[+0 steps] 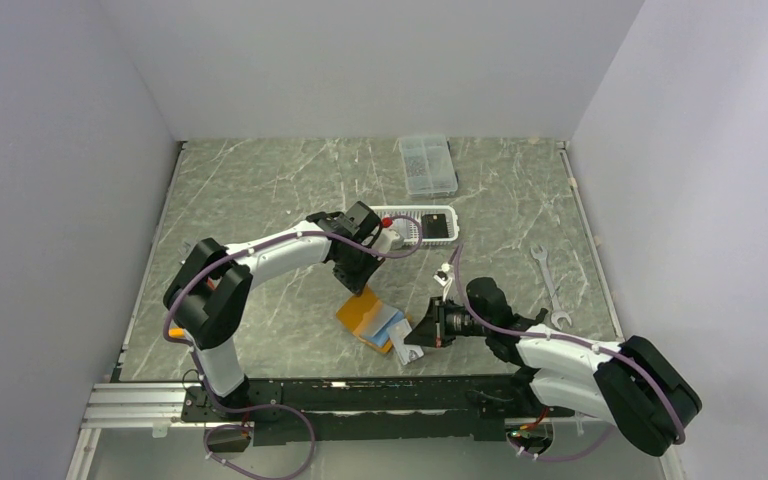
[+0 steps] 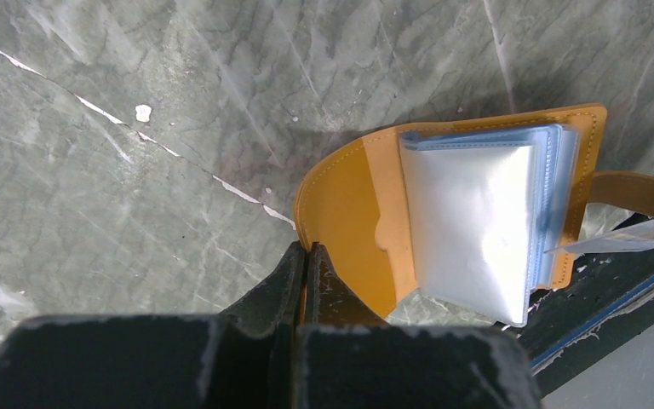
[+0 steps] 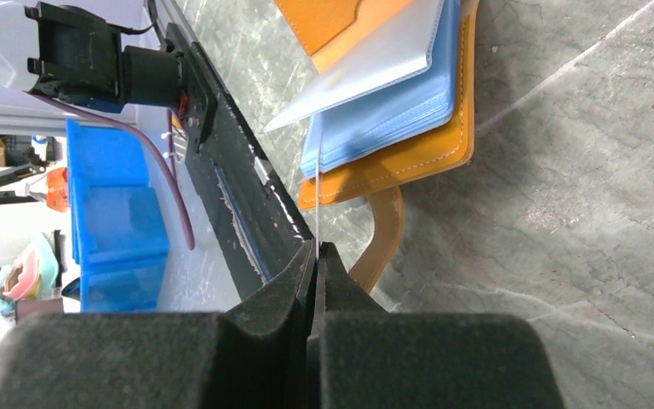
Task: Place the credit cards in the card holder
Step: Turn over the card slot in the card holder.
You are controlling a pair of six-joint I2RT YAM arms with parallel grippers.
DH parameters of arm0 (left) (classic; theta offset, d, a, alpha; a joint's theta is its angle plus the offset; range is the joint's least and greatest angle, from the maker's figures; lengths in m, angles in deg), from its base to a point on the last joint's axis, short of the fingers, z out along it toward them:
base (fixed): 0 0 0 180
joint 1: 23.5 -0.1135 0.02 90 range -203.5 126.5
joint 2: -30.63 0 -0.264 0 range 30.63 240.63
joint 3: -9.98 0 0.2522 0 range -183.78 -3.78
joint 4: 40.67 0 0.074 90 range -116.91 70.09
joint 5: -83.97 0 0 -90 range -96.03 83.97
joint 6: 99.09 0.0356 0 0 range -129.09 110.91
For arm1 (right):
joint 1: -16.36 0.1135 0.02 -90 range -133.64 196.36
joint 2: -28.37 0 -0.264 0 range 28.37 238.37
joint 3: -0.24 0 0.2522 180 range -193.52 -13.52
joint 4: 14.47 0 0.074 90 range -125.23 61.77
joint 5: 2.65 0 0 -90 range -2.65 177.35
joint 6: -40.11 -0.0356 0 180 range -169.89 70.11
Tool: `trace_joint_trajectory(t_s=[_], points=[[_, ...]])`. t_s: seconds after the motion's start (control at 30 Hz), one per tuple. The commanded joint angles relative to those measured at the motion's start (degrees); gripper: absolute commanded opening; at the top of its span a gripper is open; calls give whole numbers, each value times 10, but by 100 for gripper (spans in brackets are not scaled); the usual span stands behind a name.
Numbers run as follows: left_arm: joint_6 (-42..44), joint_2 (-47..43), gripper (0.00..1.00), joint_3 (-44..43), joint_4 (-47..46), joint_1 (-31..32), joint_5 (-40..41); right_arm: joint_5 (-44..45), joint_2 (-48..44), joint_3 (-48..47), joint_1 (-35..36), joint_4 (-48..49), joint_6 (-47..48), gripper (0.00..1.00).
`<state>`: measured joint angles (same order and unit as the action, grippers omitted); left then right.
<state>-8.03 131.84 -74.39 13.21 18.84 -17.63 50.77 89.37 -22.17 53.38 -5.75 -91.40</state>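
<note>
Orange card holder [image 1: 368,314] on a grey-green marbled counter [image 1: 260,190].
The card holder is orange with pale stitching, its sleeves light blue and milky clear; the counter carries white veins. The left pincer [image 2: 306,256] and right pincer [image 3: 317,251] are black, the credit card [image 2: 622,241] pale silvery, the slotted basket [image 1: 400,211] white, the bins [image 3: 115,213] blue.

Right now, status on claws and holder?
Left claw shut on card holder cover. Right claw shut on pale card, tip at sleeves. Nothing blocking.
</note>
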Motion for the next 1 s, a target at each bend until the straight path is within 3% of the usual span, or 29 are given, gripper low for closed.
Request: trace_joint_trajectory(t_s=[0.0,0.27,0.43,0.67,0.97], points=[[7,4,0,-8,2,6,7,-12,1,2,3,14,12,0],[2,-4,0,-11,2,12,-10,16,65,-31,3,44,2,0],[-6,-13,17,5,-11,7,-80,44,98,-57,6,77,-18,0],[-43,-15,23,14,-23,-46,-180,50,111,-104,15,79,-17,0],[-43,-13,27,29,-21,-114,-264,31,232,-115,33,147,-30,0]])
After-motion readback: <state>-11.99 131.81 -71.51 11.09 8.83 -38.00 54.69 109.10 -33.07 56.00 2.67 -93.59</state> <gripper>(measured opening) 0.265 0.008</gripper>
